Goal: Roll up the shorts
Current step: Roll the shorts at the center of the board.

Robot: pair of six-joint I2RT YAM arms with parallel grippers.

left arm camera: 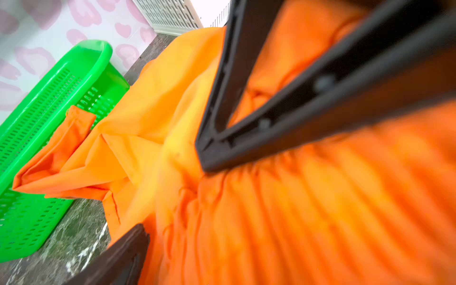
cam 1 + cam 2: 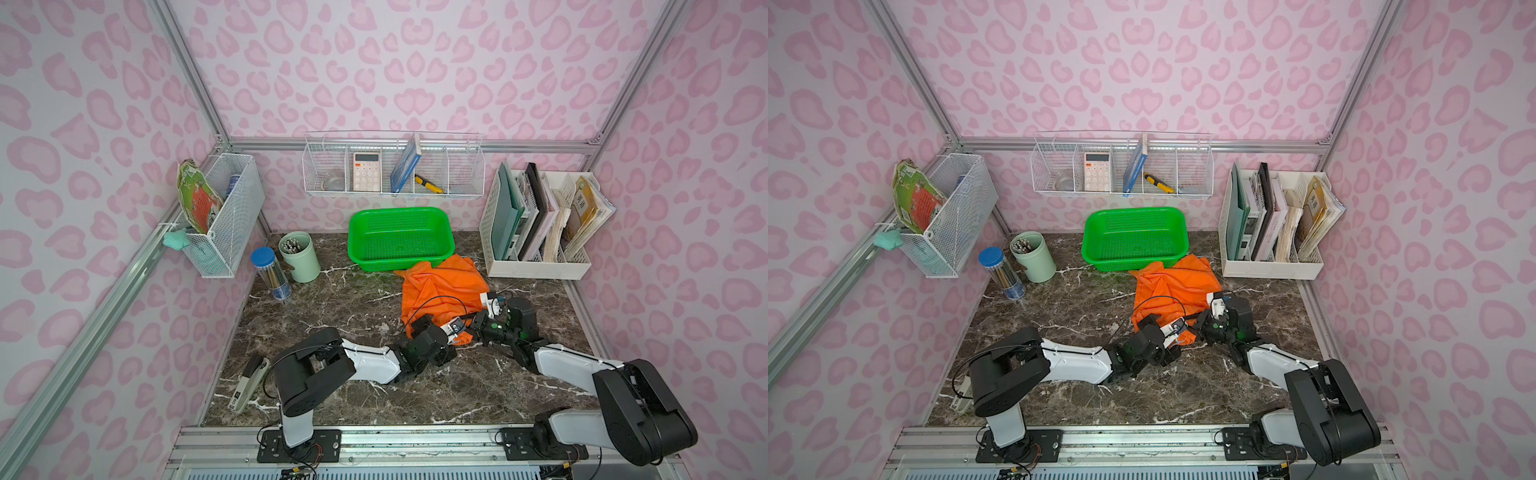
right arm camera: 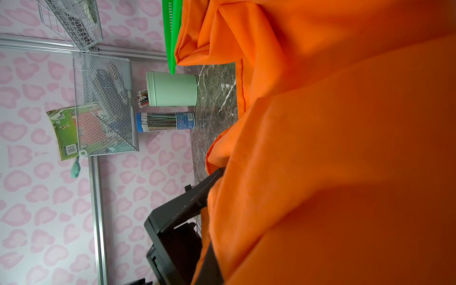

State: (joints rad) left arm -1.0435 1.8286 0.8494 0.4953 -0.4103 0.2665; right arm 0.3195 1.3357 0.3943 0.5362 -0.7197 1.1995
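The orange shorts (image 2: 442,286) lie crumpled on the marble table right of centre, seen in both top views (image 2: 1173,284). Their far edge touches the green basket (image 2: 362,257). Both grippers meet at the near edge of the shorts. My left gripper (image 2: 457,331) is open; the gathered waistband (image 1: 308,209) fills the space by its one visible finger (image 1: 123,256). My right gripper (image 2: 478,322) is shut on a fold of the shorts (image 3: 333,148); fabric drapes over its finger (image 3: 177,222). Its black finger frame (image 1: 246,138) presses into the cloth in the left wrist view.
A mint pencil cup (image 2: 300,255) and a blue-lidded pencil tube (image 2: 270,272) stand at the back left. A white file rack (image 2: 540,224) stands at the back right. A stapler (image 2: 249,382) lies near the left front. Wire baskets (image 2: 395,166) hang on the walls.
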